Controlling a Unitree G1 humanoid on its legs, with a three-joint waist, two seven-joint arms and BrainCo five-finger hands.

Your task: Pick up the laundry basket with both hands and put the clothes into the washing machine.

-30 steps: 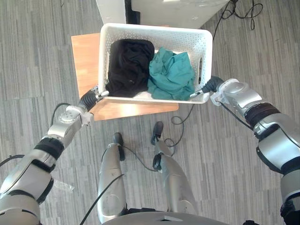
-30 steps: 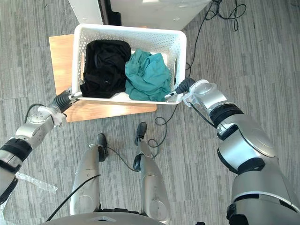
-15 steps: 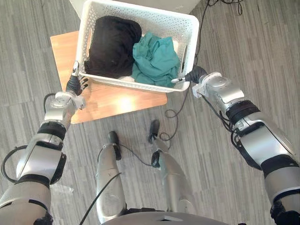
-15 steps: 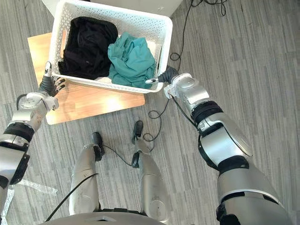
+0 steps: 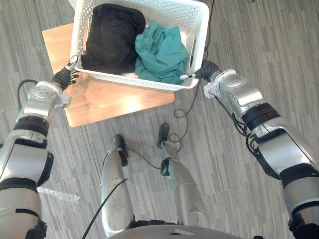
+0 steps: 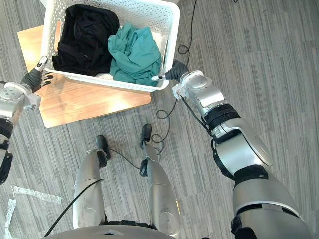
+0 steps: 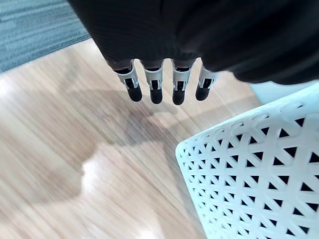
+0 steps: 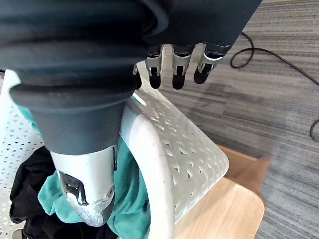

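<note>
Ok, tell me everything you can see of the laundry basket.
The laundry basket is white plastic, rectangular with rounded corners, its walls pierced with triangular holes, a handle slot in the right wall. It sits upright over a wooden table, near right corner past the table's edge. It holds a black garment on the left, a teal garment on the right. The right robot hand is open at the near right rim, thumb inside; the left robot hand, fingers straight, is beside the near left corner.
</note>
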